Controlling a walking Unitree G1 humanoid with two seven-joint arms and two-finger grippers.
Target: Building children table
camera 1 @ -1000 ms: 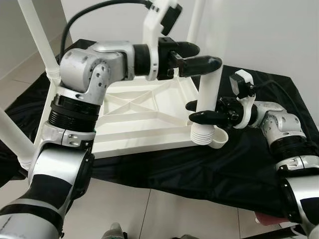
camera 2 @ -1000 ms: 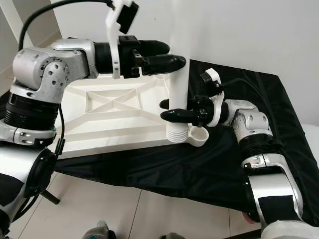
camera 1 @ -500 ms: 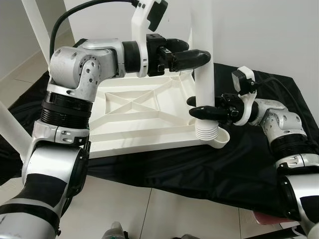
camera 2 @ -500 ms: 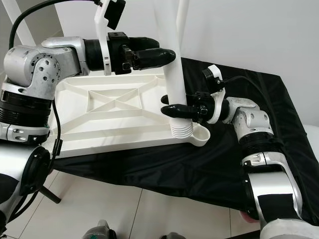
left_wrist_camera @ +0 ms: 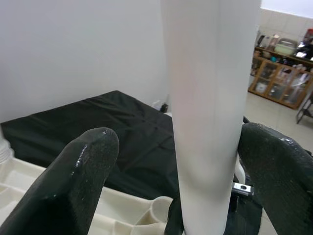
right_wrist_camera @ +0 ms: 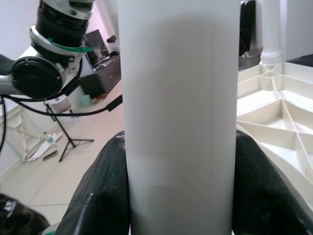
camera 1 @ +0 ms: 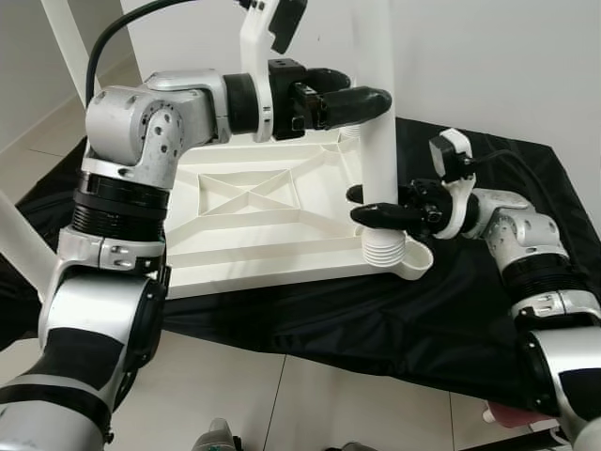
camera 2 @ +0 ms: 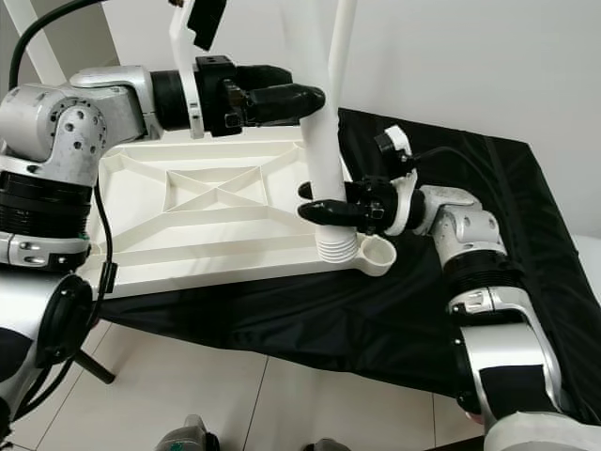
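We clamp the right gripper (camera 1: 377, 204) low on the table leg (camera 1: 377, 141), just above its threaded end; left gripper (camera 1: 362, 99) brackets it higher, fingers apart, steadying it beside the tabletop (camera 1: 254, 221) socket.

Both eye views look forward and down from the head onto the upturned white tabletop (camera 1: 263, 216) lying on a black cloth (camera 1: 470, 310), and share it, both arms and the upright white leg (camera 1: 376, 113). The left wrist view looks along the left gripper (left_wrist_camera: 181, 166), very close to that leg, toward the cloth and a far room (cabinets at the back). The right wrist view sits closer still, the right gripper (right_wrist_camera: 181, 186) clamped around the leg.
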